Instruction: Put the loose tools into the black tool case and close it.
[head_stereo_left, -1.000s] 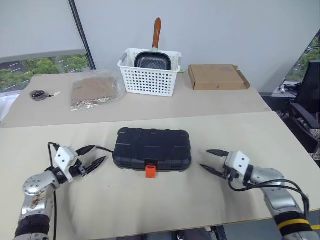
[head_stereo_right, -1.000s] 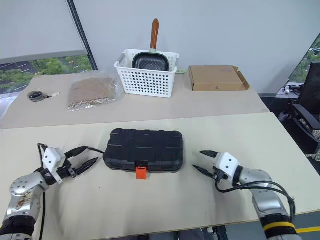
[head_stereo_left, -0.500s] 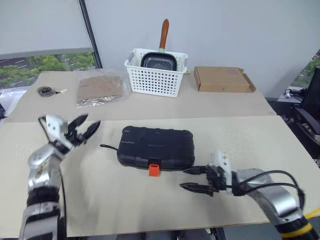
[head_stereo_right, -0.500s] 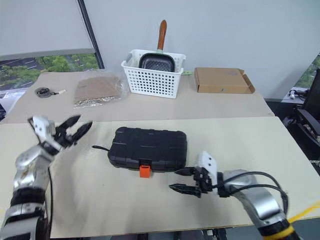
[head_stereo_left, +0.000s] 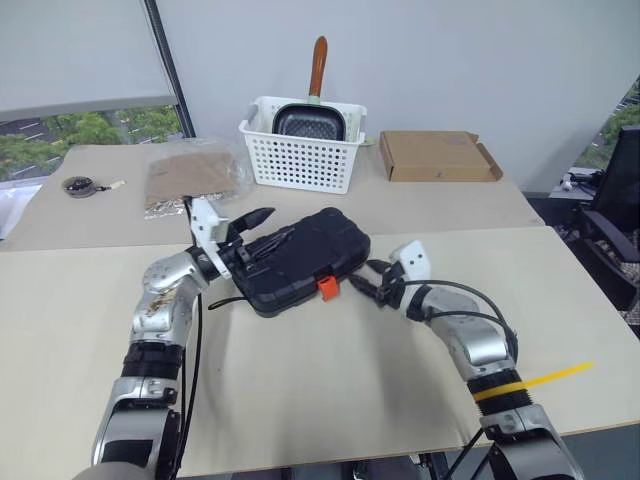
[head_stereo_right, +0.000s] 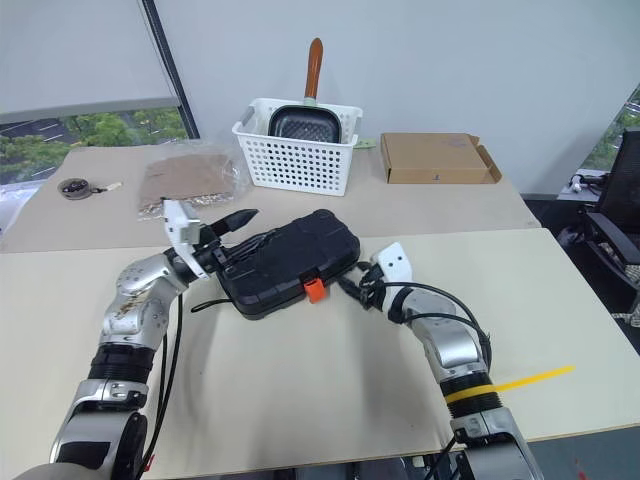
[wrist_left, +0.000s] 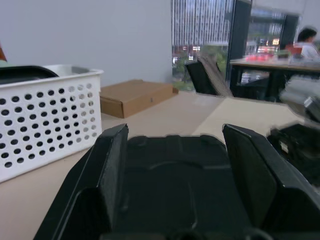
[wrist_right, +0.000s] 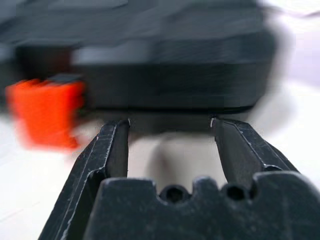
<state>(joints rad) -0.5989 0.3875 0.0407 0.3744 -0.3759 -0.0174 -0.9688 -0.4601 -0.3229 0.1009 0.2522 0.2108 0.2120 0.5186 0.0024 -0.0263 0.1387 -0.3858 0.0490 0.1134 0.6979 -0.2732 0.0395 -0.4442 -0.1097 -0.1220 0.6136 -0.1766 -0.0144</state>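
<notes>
Head views: we see the black tool case (head_stereo_left: 300, 258) shut on the near table (head_stereo_left: 300, 400), skewed, its orange latch (head_stereo_left: 327, 288) facing us; the left gripper (head_stereo_left: 262, 240) lies over its left end with fingers spread, and the right gripper (head_stereo_right: 350, 283) sits just beside its front right corner, near the latch. A white basket (head_stereo_left: 300, 155) holding a pan (head_stereo_left: 306, 122), a cardboard box (head_stereo_left: 435, 155) and a bag (head_stereo_left: 190, 178) stand well apart on the far table. Left wrist view: both fingers (wrist_left: 112, 170) stand apart above the case lid (we cannot tell whether they touch it). Right wrist view: the fingers (wrist_right: 112, 147) are spread, empty, aimed at the case's side wall, the latch off to one side. We judge that a push from one end could spin or slide the case instead of freeing the latch, and the trailing cord (head_stereo_left: 222, 300) could snag the left arm. The right gripper's tips are hard to make out in the head views; the case's inside is hidden, and the right wrist view is blurred.
</notes>
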